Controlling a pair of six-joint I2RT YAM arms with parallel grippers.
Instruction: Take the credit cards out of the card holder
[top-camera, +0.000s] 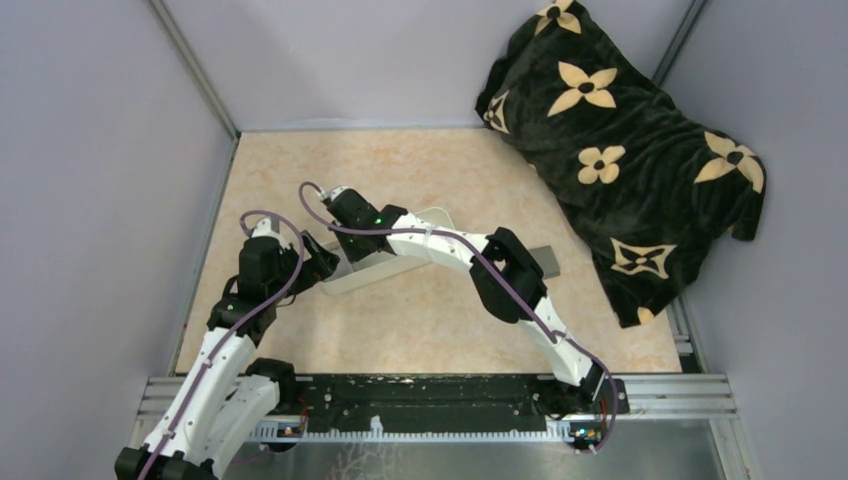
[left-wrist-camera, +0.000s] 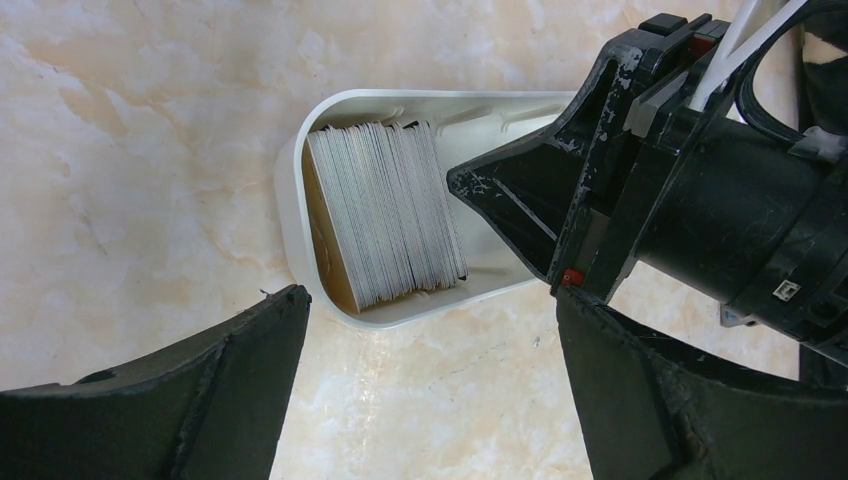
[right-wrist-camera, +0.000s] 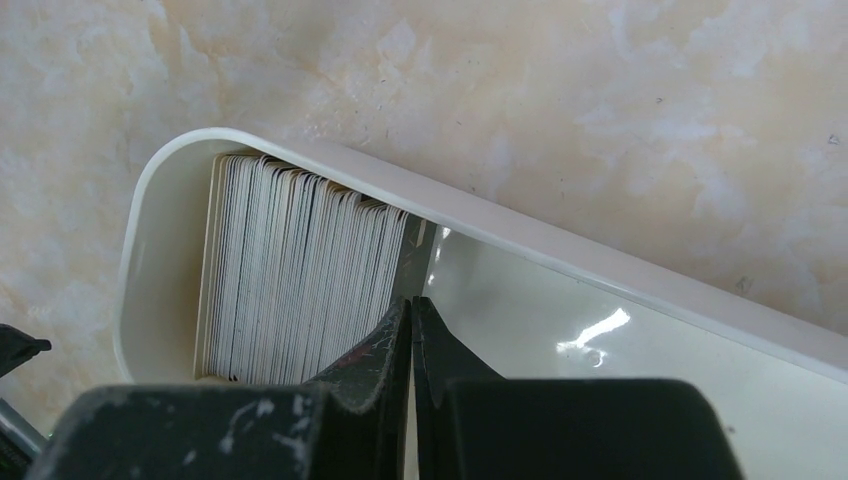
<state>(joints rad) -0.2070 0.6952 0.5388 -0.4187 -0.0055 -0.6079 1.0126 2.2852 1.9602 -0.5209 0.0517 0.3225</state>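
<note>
The cards (right-wrist-camera: 300, 270) are standing on edge as a tight pale stack at the rounded end of a long white tray (right-wrist-camera: 600, 265), and the right fingers (right-wrist-camera: 390, 350) are reaching down into that tray, pressed together with nothing showing between them. Their tips are sitting against the open face of the stack, so the cards are lying just ahead of them, between the tips and the tray's end wall. In the left wrist view the same stack (left-wrist-camera: 385, 210) is showing just beyond the left fingers (left-wrist-camera: 250, 380), which are hanging wide apart above the table (left-wrist-camera: 120, 150), gripping nothing, with the tray's rounded end (left-wrist-camera: 300, 200) lying between them and a little ahead. The right fingers (left-wrist-camera: 510, 200) are coming in from the side there. A dark flowered blanket (top-camera: 620, 150) is lying well away from both.
</note>
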